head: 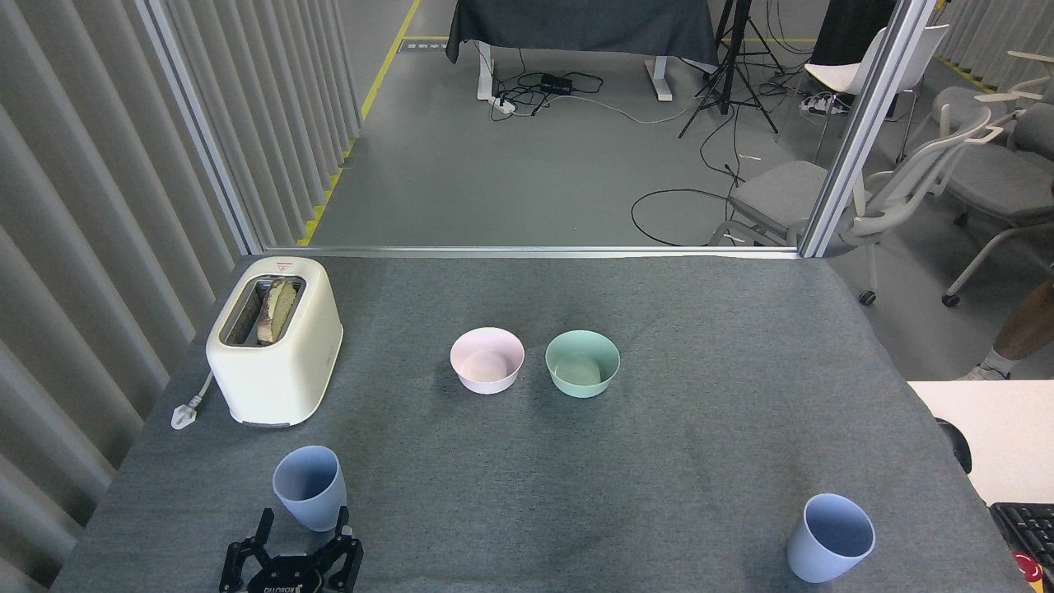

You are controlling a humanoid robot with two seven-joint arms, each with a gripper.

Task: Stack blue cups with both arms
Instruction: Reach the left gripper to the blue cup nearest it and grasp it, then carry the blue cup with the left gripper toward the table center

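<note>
The left pincer [303, 527], fingers apart, sits just near of the upright left blue cup [310, 487]; the right blue cup [830, 537] stands far right, no right pincer visible.

Little writing is showing clearly enough to be read. The left gripper [300, 527], at the bottom edge of the view, is carrying white lettering on its black body, but the letters are sitting too small and partly cut off to be made out. The toaster [274, 350] is bearing a small red mark on its top near the far end, and it is appearing too tiny to read. The keyboard [1023, 531] at the right edge is showing no legible key labels.
</note>
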